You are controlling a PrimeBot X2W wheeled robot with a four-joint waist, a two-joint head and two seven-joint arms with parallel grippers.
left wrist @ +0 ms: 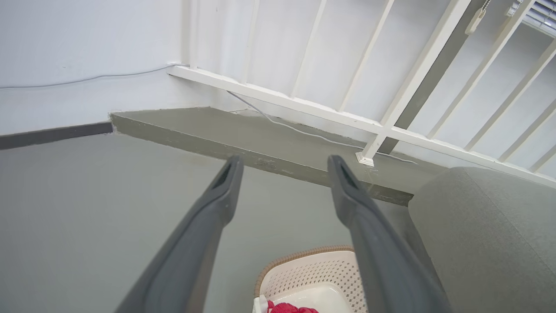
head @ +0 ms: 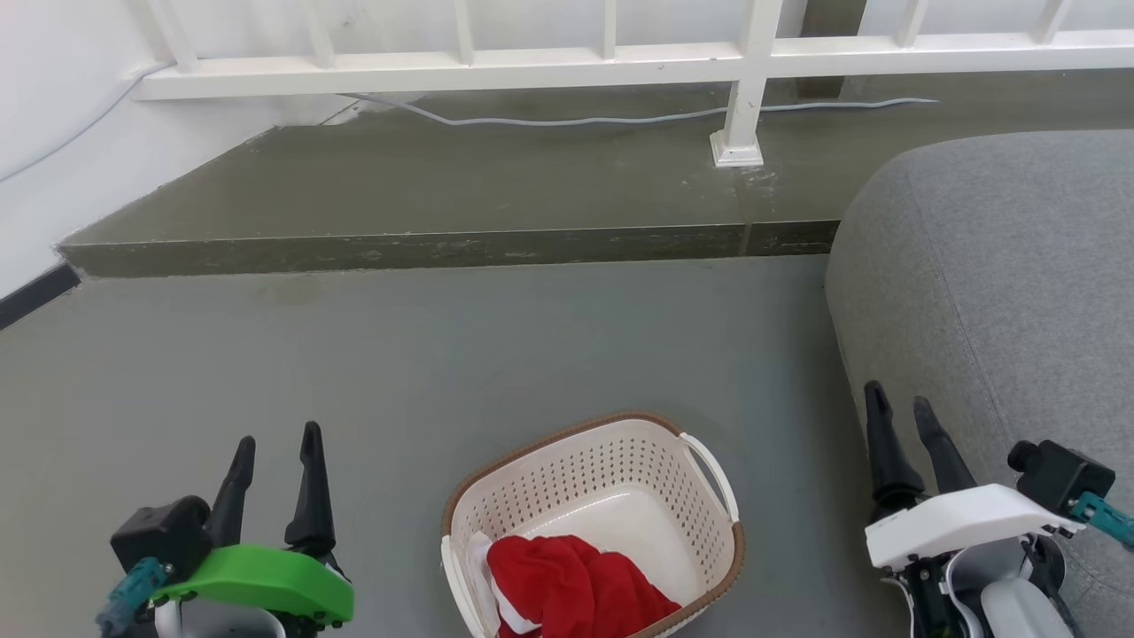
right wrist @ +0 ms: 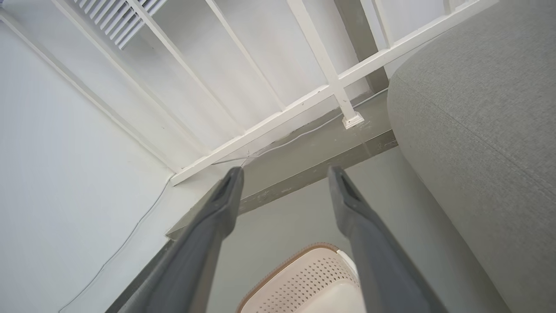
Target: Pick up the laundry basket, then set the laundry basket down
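I'm looking down through the head camera. The laundry basket [head: 580,478] is sitting upright on the grey floor [head: 354,372], at the bottom middle of the view. It's sitting between my two hands and touching neither of them. A red cloth [head: 576,589] is lying bunched up in the near end of it, with a bit of white showing at its edge.

The left hand [head: 278,434] is hovering at lower left with its fingers spread apart, holding nothing. The right hand [head: 897,393] is hanging at lower right, fingers parted and empty too, showing in front of the grey sofa [head: 1001,266]. That sofa is running up the right side, near the basket but not touching it.

Both wrist cameras are catching the basket's far rim low down between the fingers. Further back, a raised step [head: 443,186] is carrying a white railing [head: 532,62], and a thin cable [head: 620,118] is trailing along the step.
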